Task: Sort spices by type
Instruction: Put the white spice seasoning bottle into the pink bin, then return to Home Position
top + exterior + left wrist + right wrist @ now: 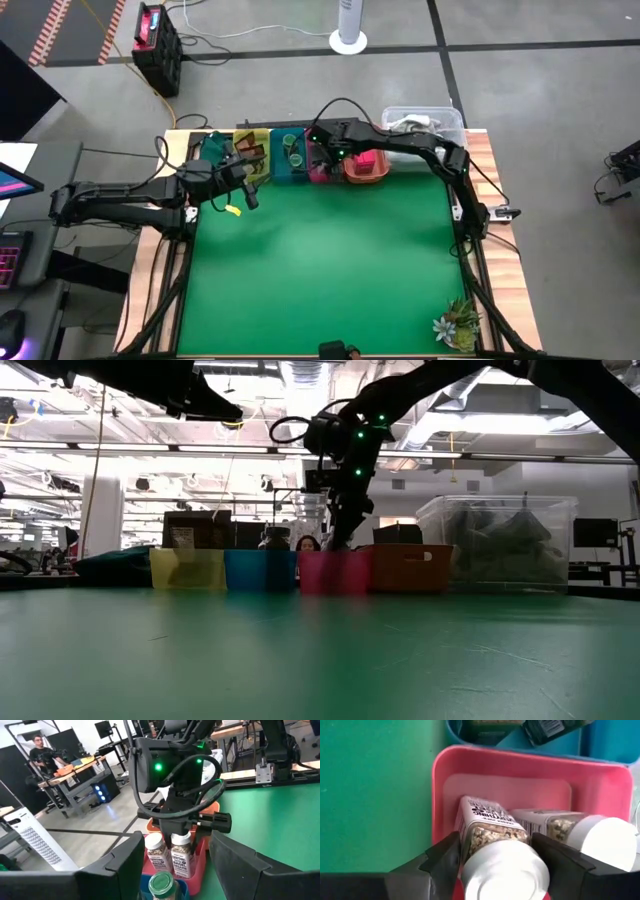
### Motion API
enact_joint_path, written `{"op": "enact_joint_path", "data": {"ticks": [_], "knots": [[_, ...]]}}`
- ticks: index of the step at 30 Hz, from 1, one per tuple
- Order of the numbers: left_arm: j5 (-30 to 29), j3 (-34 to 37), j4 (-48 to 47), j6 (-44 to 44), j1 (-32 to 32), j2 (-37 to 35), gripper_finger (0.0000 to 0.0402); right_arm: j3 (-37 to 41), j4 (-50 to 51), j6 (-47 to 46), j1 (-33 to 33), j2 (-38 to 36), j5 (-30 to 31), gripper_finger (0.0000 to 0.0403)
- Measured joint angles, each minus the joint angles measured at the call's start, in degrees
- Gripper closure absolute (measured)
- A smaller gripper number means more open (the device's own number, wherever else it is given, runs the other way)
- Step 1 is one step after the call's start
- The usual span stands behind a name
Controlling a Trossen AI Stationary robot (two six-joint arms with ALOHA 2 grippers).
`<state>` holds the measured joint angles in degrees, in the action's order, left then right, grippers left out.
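A row of plastic bins lines the green tabletop's (320,270) far edge, with a clear tub (425,120) behind. The right claw (492,865) reaches into the pink bin (520,775), fingers open around a white-capped jar (495,850) beside a second jar (575,832). The left claw (172,865) hovers open near the yellow bin, a green-lidded jar (161,885) in the blue bin beside it.

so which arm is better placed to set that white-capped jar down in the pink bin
Right. The right gripper sits directly over the pink bin, its jaws around the white-capped jar, beside a second jar already inside. The left gripper hangs near the yellow bin, holding nothing.
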<state>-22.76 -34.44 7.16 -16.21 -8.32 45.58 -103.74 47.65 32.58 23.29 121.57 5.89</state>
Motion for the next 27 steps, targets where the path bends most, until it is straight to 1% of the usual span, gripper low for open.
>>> {"op": "enact_joint_path", "data": {"ticks": [12, 22, 27], "knots": [[0.0, 0.0, -0.2, 0.0, 0.0, 0.0, 0.0189, -0.5, 0.6, 0.0, -0.4, -0.8, 0.2, 0.0135], [0.0, 0.0, -0.4, 0.0, 0.0, 0.0, 0.0189, -5.5, 1.9, 0.0, -0.8, -0.9, 0.2, 0.0135], [0.0, 0.0, -1.3, 0.4, 0.0, 0.0, 0.0189, -11.1, 7.8, -1.0, -0.9, -0.8, 0.1, 0.0135]]}}
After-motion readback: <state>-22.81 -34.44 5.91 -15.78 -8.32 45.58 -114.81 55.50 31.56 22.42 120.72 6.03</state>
